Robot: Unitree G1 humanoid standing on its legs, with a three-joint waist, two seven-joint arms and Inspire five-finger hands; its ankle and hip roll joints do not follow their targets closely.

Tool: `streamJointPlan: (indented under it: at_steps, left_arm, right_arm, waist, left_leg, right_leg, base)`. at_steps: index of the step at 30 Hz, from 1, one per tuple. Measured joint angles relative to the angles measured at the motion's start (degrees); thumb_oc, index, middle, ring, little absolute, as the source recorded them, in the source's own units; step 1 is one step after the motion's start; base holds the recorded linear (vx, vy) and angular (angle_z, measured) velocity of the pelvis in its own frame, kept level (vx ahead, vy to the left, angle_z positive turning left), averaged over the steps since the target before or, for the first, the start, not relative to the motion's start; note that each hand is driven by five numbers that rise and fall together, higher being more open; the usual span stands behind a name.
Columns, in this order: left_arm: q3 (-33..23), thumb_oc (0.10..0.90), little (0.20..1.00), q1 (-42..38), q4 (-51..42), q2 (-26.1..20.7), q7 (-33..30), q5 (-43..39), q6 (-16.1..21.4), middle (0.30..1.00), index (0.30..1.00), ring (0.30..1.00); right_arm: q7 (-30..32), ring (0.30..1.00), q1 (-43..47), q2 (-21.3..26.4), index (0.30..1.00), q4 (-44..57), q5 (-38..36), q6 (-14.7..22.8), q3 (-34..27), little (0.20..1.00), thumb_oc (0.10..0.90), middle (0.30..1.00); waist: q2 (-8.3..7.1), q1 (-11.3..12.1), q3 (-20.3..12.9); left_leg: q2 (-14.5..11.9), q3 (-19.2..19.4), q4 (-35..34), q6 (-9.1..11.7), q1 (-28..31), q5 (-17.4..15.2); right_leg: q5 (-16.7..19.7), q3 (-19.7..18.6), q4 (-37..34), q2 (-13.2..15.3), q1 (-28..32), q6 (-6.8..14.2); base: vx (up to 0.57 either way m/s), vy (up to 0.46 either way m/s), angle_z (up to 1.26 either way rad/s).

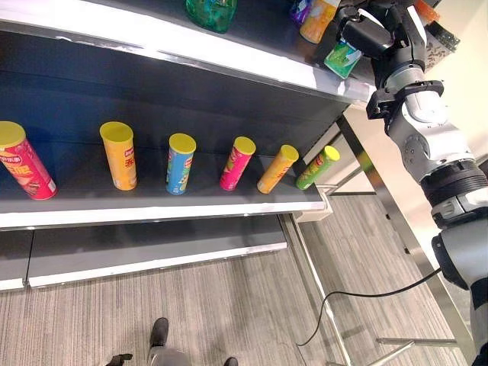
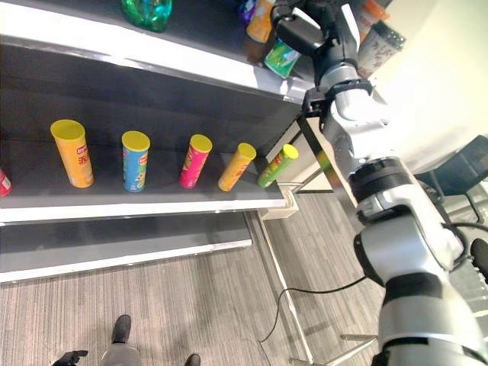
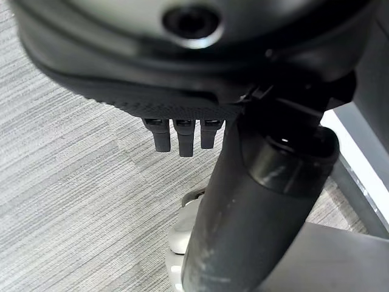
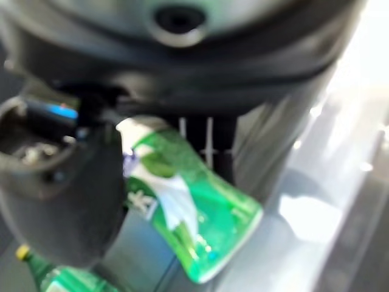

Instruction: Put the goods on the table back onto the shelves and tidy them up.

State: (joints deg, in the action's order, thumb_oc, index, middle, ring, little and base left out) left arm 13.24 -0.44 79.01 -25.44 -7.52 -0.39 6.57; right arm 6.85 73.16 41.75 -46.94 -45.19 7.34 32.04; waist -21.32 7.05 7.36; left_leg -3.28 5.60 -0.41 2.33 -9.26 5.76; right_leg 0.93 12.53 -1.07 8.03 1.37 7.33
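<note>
My right hand is raised to the upper shelf at the right, shut on a green and white bottle that hangs tilted over the shelf's front edge. The right wrist view shows this green bottle between thumb and fingers, above the shelf board. Near it on the upper shelf stand an orange bottle and a green bottle. My left hand hangs low over the carpet, its fingers straight and holding nothing.
On the middle shelf stands a row of yellow-lidded crisp tubes: red, orange, blue, pink, orange, green. A lower shelf sits beneath. More goods lie at the upper right.
</note>
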Motion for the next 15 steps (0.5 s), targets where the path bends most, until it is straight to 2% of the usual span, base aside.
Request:
streamJointPlan:
  at_steps: [10,15]
  left_arm:
    - [0.01,0.8,0.9,0.0,2.32,-2.21,-0.68,0.69,-0.01,0.9,0.9,0.9]
    - [0.0,0.8,0.9,-0.19,3.3,-2.48,-0.77,1.0,-0.01,0.9,0.9,0.9]
  right_arm:
    - [1.19,0.3,-0.78,-0.01,0.3,-2.16,0.16,0.18,-0.02,0.3,0.4,0.3]
    - [1.2,0.3,-0.79,-0.01,0.3,-2.22,0.53,0.35,-0.02,0.3,0.4,0.3]
  waist:
    - [-1.95,0.07,-1.61]
    - [-2.16,0.12,-1.78]
  left_leg:
    - [0.13,-0.3,-0.07,-0.53,-1.24,-0.37]
    - [0.15,-0.35,-0.05,-0.35,-1.22,-0.25]
  right_leg:
    - [0.02,0.06,0.13,0.08,-1.13,0.03]
    - [0.47,0.05,0.12,0.13,-1.09,0.73]
  base:
    - [0.02,-0.004,0.01]
    - [0.0,0.0,0.0]
